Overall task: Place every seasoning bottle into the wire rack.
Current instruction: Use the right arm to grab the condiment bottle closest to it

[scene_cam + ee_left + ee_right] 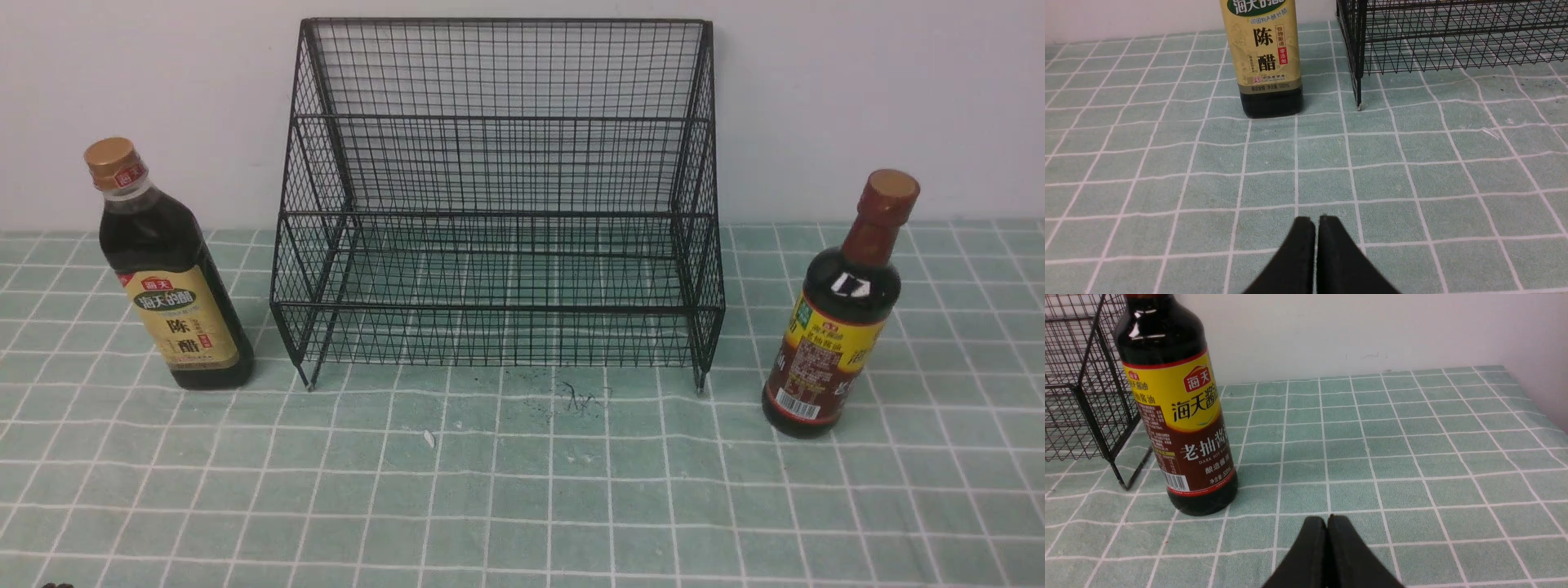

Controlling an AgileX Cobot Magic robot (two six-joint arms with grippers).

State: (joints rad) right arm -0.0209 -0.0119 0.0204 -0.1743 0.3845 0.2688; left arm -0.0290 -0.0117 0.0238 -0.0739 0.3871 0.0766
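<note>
- Broad dark-liquid bottle with gold cap and tan label (pixel 175 278) stands upright just left of the black wire-mesh two-tier rack (pixel 498 204), outside it.
- Slim dark-liquid bottle with reddish-brown cap and yellow label (pixel 837 327) stands upright right of the rack, also outside.
- Left gripper (pixel 1316 222): jaws together, empty; the gold-cap bottle is ahead, well apart.
- Right gripper (pixel 1327 520): jaws together, empty; the slim bottle is ahead, near, not touching.
- Everything sits on a green checked tablecloth (pixel 522 506).

The wire rack (pixel 498 204) stands mid-table against the wall. One bottle (pixel 167 278) stands left of it, the other bottle (pixel 841 322) right

Black wire rack (pixel 498 196); green white-checked cloth (pixel 522 490); gold-capped bottle (pixel 167 269).
</note>
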